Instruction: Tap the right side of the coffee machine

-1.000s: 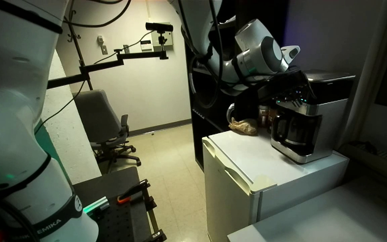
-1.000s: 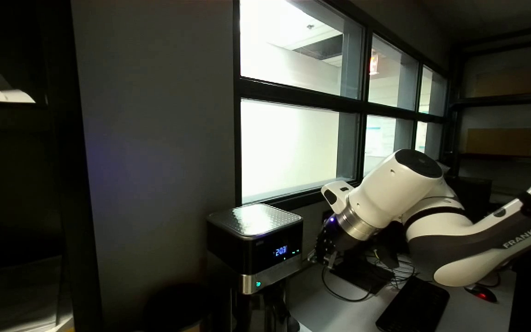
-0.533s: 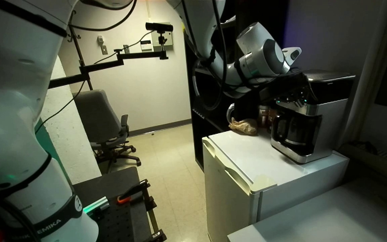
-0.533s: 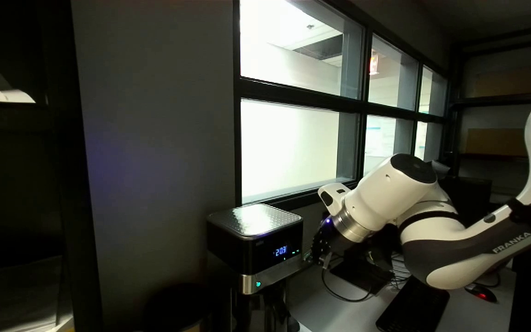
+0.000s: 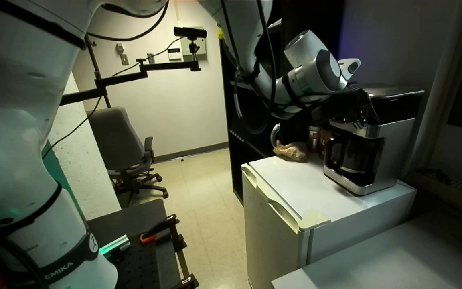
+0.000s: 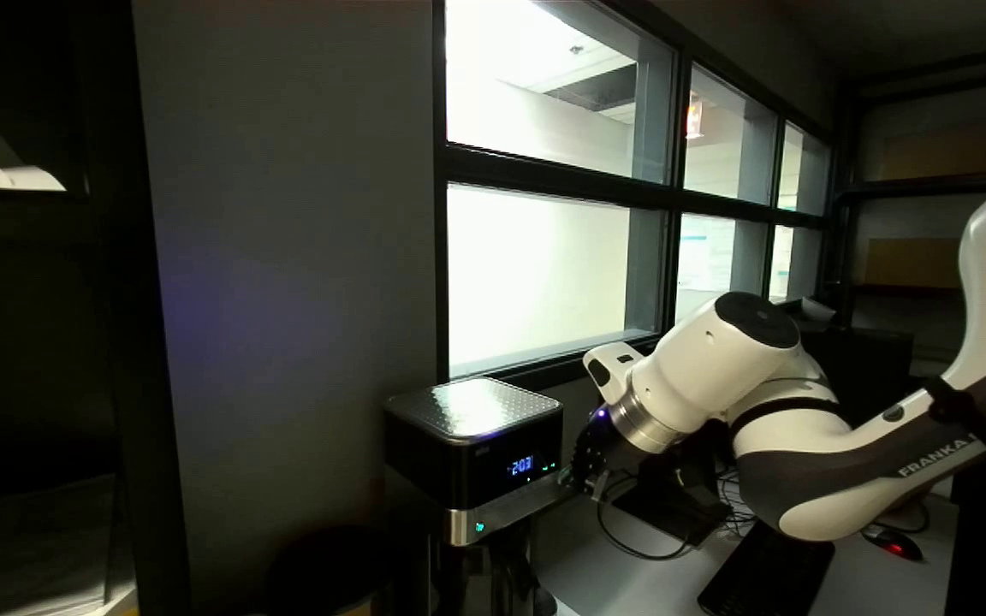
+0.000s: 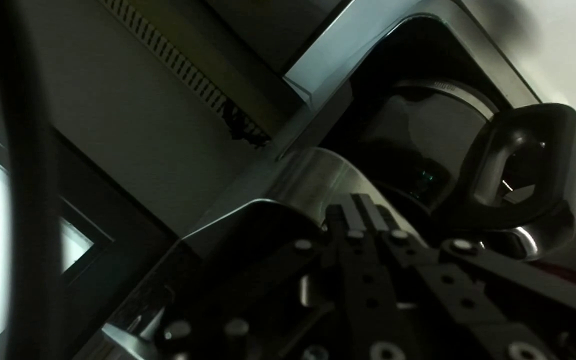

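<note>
The blue clock (image 6: 521, 465) on the coffee machine (image 5: 395, 154) says 2:03, and the white arm (image 6: 698, 364) says FRANKA (image 6: 934, 457) on its side and EMIKA (image 5: 58, 271) down low. The coffee machine stands on a white box (image 5: 283, 176), near one edge, with a wide flat bit between it and the edge with the handle dips (image 5: 285, 214). The gripper (image 7: 364, 214) has its jaws closed together, close by the silver front (image 7: 313, 175), and whether they touch it cannot be told.

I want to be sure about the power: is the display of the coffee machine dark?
No, in an exterior view the display of the coffee machine is lit in blue.
</note>
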Controlling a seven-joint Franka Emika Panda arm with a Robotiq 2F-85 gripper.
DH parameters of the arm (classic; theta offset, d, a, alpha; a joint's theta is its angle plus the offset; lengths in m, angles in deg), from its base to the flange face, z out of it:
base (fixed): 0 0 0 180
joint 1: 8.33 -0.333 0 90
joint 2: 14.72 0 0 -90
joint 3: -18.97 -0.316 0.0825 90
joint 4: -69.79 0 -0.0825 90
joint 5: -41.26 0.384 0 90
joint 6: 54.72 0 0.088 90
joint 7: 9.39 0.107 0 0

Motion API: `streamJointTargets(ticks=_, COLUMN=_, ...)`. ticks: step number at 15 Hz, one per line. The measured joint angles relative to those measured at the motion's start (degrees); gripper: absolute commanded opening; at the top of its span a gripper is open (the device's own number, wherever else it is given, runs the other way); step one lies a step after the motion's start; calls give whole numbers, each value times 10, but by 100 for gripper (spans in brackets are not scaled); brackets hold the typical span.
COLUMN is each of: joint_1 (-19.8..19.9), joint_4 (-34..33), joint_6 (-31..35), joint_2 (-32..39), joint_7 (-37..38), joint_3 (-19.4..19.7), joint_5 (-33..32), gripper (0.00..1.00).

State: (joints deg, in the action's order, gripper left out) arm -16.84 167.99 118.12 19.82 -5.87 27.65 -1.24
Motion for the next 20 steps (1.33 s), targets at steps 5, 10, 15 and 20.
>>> streamJointTargets(ticks=5, joint_1=0, joint_4=-15, joint_6=0, joint_2=12, joint_7=0, joint_3=1, joint_5=0, gripper=0)
streamJointTargets(ticks=10, joint_1=0, joint_4=-17, joint_6=0, joint_2=14, joint_7=0, joint_3=1, joint_5=0, gripper=0)
streamJointTargets(ticks=15, joint_1=0, joint_4=-17, joint_6=0, joint_2=14, joint_7=0, joint_3=1, joint_5=0, gripper=0)
streamJointTargets(ticks=20, joint_1=-6, joint_4=-13, joint_6=1, joint_2=13, joint_7=0, joint_3=2, joint_5=0, gripper=0)
